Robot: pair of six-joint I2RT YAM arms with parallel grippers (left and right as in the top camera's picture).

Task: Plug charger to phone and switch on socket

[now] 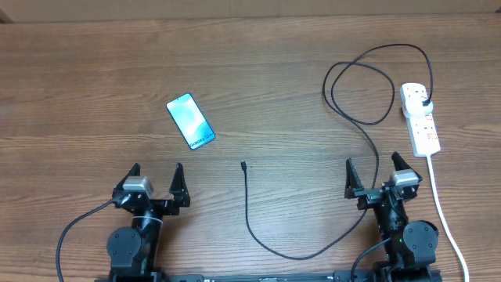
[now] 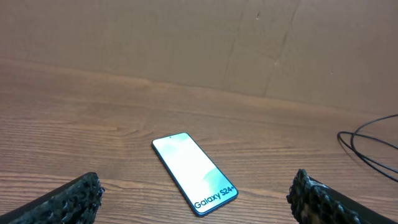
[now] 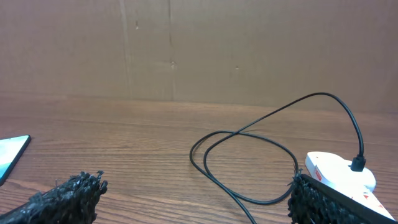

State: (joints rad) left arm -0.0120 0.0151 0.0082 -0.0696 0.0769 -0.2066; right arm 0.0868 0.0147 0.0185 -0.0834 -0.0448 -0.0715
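The phone lies flat on the wooden table, screen up, slanted, left of centre. My left gripper stands open near the front edge, just short of the phone, nothing between its fingers. The charger's small connector tip lies free mid-table. Its black cable loops forward, then right and back to a black plug seated in the white socket at the far right. My right gripper is open and empty, in front of the cable loops and left of the socket.
The strip's thick white cord runs from the socket toward the front edge, past the right arm's base. A brown cardboard wall closes the back of the table. The left arm's base sits at the front.
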